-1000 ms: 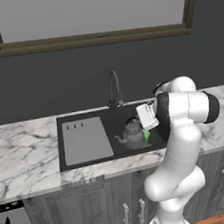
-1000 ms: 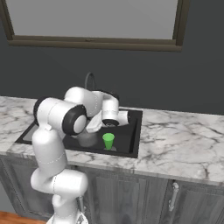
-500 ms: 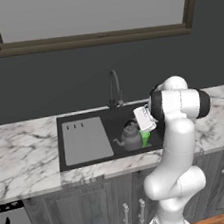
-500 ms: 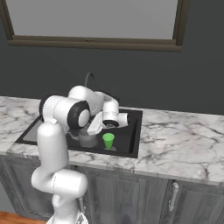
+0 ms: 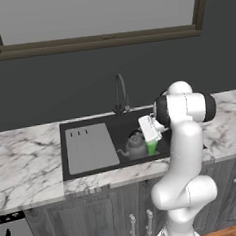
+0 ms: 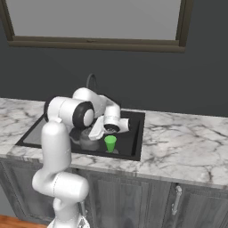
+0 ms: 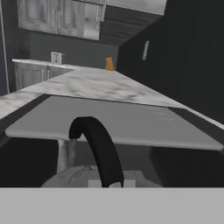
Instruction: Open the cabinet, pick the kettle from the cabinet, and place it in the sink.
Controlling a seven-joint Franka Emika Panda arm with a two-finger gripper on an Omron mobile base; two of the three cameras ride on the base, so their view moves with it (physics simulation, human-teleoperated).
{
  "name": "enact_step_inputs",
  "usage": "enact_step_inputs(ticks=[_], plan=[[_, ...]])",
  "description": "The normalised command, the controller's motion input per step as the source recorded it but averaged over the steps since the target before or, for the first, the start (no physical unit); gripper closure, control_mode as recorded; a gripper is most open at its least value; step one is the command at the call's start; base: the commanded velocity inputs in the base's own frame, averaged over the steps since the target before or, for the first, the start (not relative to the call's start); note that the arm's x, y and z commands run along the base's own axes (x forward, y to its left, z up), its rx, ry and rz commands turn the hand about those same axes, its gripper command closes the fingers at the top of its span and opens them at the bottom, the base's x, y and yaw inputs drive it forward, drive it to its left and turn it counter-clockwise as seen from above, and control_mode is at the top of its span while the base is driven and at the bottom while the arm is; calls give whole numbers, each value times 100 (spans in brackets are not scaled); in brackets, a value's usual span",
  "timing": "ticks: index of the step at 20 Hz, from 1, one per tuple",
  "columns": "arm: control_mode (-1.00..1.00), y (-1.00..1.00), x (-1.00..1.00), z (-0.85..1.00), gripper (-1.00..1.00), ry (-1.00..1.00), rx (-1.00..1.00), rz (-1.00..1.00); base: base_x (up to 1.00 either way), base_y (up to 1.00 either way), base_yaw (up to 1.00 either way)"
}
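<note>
Squat grey metal kettle point(image 5: 135, 144) now resting in the black rectangular sink point(image 5: 90, 128) beside a green cup point(image 6: 110, 143), the gripper point(image 5: 150, 129) right at the kettle's handle

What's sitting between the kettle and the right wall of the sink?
A green cup stands right beside the kettle, before the sink wall, seen in the left base view.
</note>
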Motion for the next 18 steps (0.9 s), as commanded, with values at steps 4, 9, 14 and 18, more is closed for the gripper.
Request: enact_step_inputs(ticks=[4,9,14,18], plan=[[-100,8,5,-24,100,-3,-4,0,0,0,0],[-100,16,7,-24,100,-2,-7,0,0,0,0],[-100,13,9,-24,100,0,-6,0,0,0,0],[-100,15,8,-28,100,0,-2,0,0,0,0]])
